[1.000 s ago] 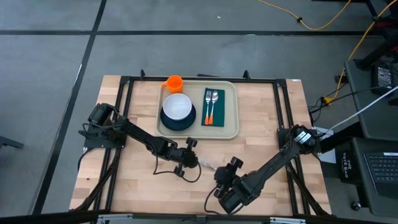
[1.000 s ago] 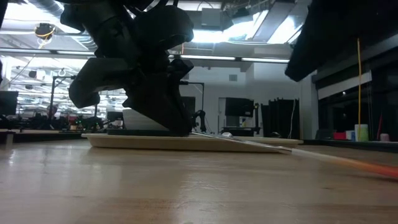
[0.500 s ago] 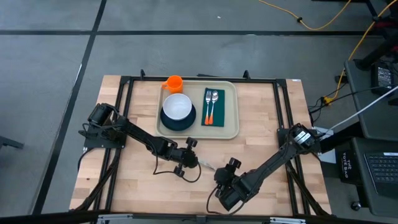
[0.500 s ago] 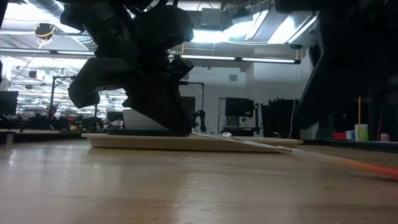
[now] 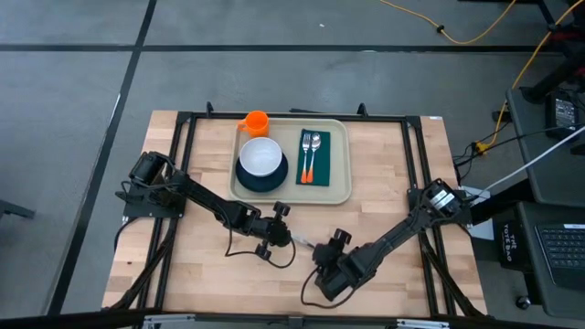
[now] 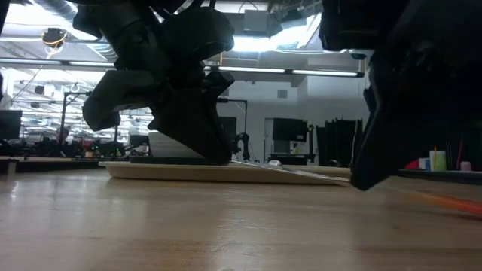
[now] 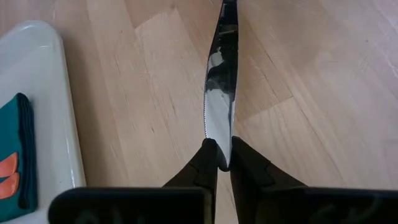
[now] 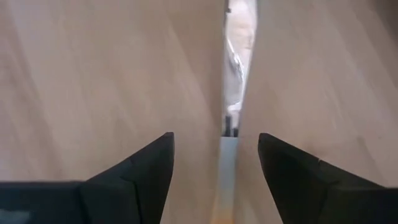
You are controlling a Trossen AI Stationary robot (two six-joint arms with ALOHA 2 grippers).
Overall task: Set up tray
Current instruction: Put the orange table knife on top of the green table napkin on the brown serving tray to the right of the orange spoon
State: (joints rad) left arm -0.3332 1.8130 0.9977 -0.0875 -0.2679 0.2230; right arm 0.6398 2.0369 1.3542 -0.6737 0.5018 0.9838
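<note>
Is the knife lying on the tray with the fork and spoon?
No, the left gripper pinches the knife over bare wood beside the tray.

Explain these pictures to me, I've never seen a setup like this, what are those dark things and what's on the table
They are two robot arms at a wooden table, each ending in a two-fingered tool. One camera looks straight down, one sits level with the tabletop, and one rides on each wrist.

On the table lies a cream tray holding a white bowl on a dark plate, and a green napkin with a fork and spoon on it. An orange cup stands at its far edge.

The left tool is shut on a knife, its blade held above the wood in front of the tray. The right tool is open, with the knife's handle between its fingers.
</note>
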